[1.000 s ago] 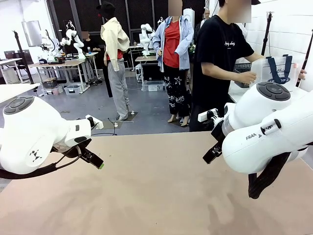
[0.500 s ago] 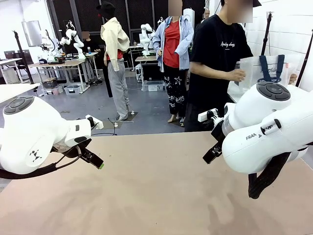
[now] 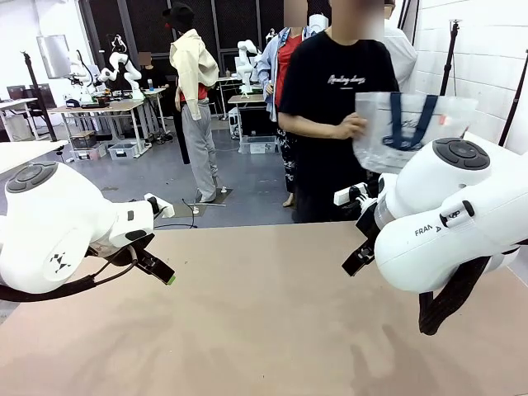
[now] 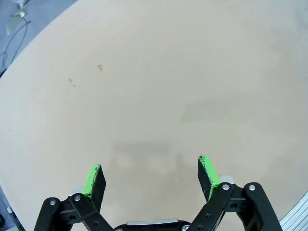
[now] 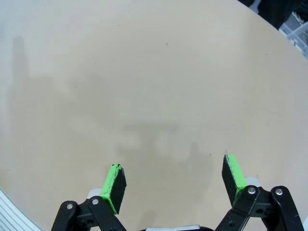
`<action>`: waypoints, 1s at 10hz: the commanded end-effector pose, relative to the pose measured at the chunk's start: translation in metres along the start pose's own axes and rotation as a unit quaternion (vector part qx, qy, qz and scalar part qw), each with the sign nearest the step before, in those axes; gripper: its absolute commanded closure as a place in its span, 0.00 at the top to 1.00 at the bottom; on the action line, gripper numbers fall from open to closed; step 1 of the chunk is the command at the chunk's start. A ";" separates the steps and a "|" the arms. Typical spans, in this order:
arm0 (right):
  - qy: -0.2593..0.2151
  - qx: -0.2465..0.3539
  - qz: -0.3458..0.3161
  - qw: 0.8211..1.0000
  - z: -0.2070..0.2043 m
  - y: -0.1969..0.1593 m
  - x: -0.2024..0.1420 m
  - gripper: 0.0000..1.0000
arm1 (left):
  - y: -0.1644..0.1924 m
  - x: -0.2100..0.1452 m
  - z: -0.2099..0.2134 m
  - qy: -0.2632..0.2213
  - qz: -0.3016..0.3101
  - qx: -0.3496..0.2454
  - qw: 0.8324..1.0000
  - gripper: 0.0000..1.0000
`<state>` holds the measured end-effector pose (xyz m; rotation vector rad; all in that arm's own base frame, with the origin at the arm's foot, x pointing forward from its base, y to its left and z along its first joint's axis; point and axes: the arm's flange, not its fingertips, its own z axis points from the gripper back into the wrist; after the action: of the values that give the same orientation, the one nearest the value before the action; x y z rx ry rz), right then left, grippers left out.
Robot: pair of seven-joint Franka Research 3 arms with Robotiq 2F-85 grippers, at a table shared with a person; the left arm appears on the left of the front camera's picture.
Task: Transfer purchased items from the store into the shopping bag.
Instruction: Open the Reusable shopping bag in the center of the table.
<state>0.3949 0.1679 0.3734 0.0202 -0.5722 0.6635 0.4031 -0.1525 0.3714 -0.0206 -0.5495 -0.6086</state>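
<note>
A person in a black T-shirt stands at the table's far side and holds up the shopping bag (image 3: 404, 128), translucent white with navy handles, in one hand. The store and the purchased items are out of view. My left gripper (image 3: 165, 276) hangs low over the table's left part, open, and its green pads (image 4: 95, 177) stand wide apart over bare tabletop with the left gripper (image 4: 150, 166) empty. My right gripper (image 3: 351, 266) hovers at the right, open too, and the right gripper (image 5: 173, 166) has nothing between its fingers.
The beige table (image 3: 264, 322) spreads between both arms. Another person (image 3: 285, 74) stands farther back in the room, near work tables (image 3: 107, 111) at the left.
The person has stepped left from the far right toward the table's far edge, carrying the bag along. Both arms stay still.
</note>
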 end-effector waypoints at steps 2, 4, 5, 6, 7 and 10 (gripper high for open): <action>0.000 0.000 0.000 1.000 0.000 0.000 0.000 1.00 | 0.001 0.000 0.000 0.000 0.001 0.000 1.000 1.00; 0.000 0.000 0.000 1.000 0.000 0.000 0.000 1.00 | 0.001 0.000 0.000 0.000 0.001 0.000 1.000 1.00; 0.000 0.000 0.000 1.000 0.000 0.000 0.000 1.00 | 0.001 0.000 0.000 0.000 0.001 0.000 1.000 1.00; 0.000 0.000 0.000 1.000 0.000 0.000 0.000 1.00 | 0.001 0.000 0.000 0.000 0.001 0.000 1.000 1.00; 0.000 0.000 0.000 1.000 0.000 0.000 0.000 1.00 | 0.001 0.000 0.000 0.000 0.001 0.000 1.000 1.00; 0.000 0.000 0.000 1.000 0.000 0.000 0.000 1.00 | 0.001 0.000 0.000 0.000 0.001 0.000 1.000 1.00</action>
<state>0.3949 0.1679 0.3734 0.0202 -0.5722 0.6635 0.4031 -0.1525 0.3714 -0.0206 -0.5495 -0.6086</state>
